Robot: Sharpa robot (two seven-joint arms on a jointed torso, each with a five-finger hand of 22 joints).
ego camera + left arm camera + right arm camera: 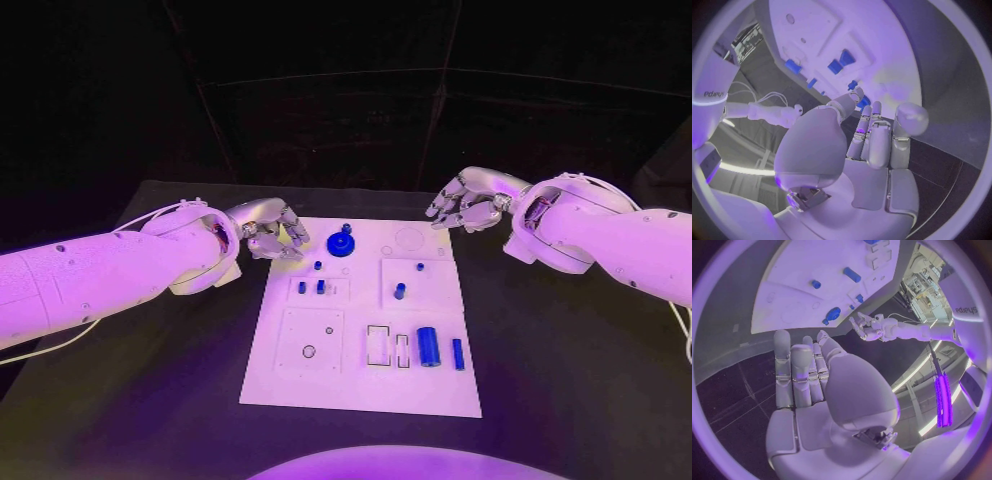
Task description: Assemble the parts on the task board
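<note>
The white task board (361,385) lies in the middle of the black table. A round blue part (342,243) stands near its far edge, and several small blue pegs (317,266) stand in the plates behind the middle. A thick blue cylinder (428,347) and a slimmer one (459,353) lie near the right edge. My left hand (271,235) hovers at the board's far left corner, fingers apart, holding nothing (873,140). My right hand (469,207) hangs beyond the far right corner, also empty (811,375). The right wrist view shows the round blue part (832,314) ahead of the fingers.
Black table (130,400) surrounds the board on all sides, with wide room at the near left and near right. A dark backdrop rises behind the table's far edge. White cables trail from both forearms.
</note>
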